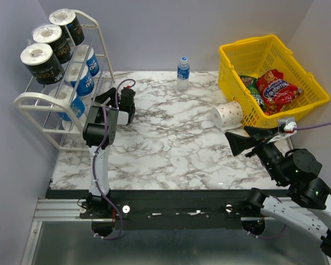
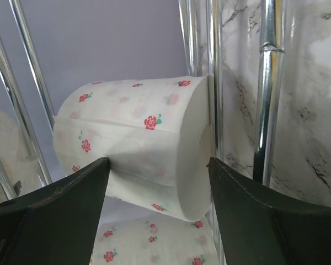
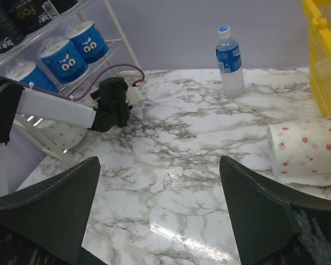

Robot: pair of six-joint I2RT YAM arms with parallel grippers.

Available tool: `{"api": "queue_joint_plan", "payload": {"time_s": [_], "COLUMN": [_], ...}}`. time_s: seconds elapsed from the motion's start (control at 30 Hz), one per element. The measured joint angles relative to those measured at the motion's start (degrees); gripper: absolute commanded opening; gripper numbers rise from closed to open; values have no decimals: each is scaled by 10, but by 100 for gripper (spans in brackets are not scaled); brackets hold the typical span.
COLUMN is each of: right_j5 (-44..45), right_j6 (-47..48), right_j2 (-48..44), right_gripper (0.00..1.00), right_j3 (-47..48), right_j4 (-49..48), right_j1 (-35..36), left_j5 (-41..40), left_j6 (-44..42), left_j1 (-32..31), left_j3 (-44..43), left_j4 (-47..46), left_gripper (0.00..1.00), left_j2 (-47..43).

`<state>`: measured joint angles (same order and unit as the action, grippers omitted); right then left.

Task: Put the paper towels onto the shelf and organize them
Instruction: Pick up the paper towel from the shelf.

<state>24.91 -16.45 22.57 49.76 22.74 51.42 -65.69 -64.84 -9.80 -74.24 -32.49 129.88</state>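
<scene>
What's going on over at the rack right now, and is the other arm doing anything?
The left gripper is low on the shelf, its jaws standing either side of a floral roll lying among the bars; whether they grip it is unclear. Black rolls and blue rolls sit on the upper tiers. The right gripper hovers open and empty over the table, near another floral roll lying beside the yellow basket.

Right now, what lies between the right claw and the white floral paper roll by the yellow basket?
Only bare marble tabletop separates the right claw from the white floral paper roll, per the right wrist view.
</scene>
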Motion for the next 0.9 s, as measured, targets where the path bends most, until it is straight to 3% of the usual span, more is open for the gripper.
{"api": "queue_joint_plan", "payload": {"time_s": [0.27,0.53,0.73,0.9], "right_j5": [11,16,22,28], "right_j6": [2,6,10,12], "right_j2": [-9,-10,-11,-13], "right_gripper": [98,98,99,99], "right_j3": [0,-8,-15,-17], "right_j4": [0,-1,-2,-2], "right_j1": [0,0,0,0], "left_j5": [-14,-17,-18,-19], "left_j6": [-108,-143,-166,-225], "left_j1": [7,17,26,26], "left_j3": [0,-3,-21,-25], "left_j4": [-143,-176,-204,-271], "left_gripper": [86,85,74,59], "left_j2": [40,45,58,80]}}
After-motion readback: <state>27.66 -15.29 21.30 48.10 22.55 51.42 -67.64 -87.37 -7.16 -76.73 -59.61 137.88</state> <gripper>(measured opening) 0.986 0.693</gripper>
